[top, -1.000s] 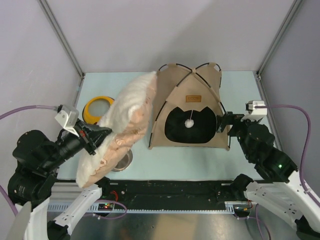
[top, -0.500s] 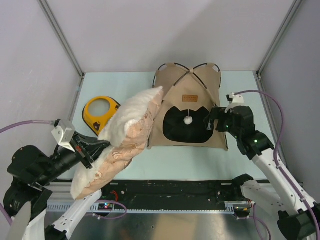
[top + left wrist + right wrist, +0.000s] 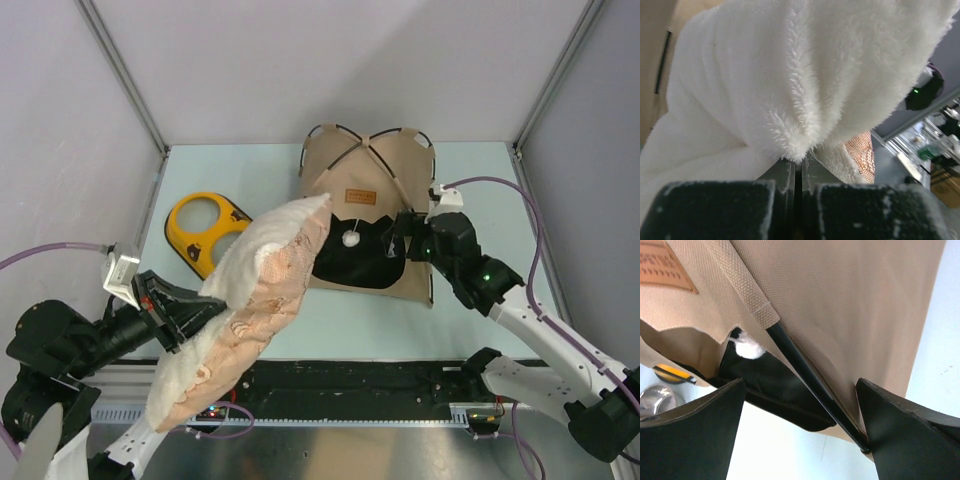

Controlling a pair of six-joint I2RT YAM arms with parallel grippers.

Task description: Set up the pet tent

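Left pincer [image 3: 796, 167] clamps tight on an edge of the fluffy cream pillow [image 3: 790, 75]; right pincer [image 3: 800, 385] gapes wide astride a thin black pole [image 3: 790, 347] of the woven tan pet tent [image 3: 840, 290]

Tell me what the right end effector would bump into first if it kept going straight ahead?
Probably the tan fabric pet tent: its thin black pole sits right between the open jaws.

This is a robotics lab cell. Grey panels [image 3: 300, 60] and metal struts [image 3: 120, 72] box in the tabletop [image 3: 480, 180]. Cabled robot arms [image 3: 540, 320] are mounted along the bottom edge.
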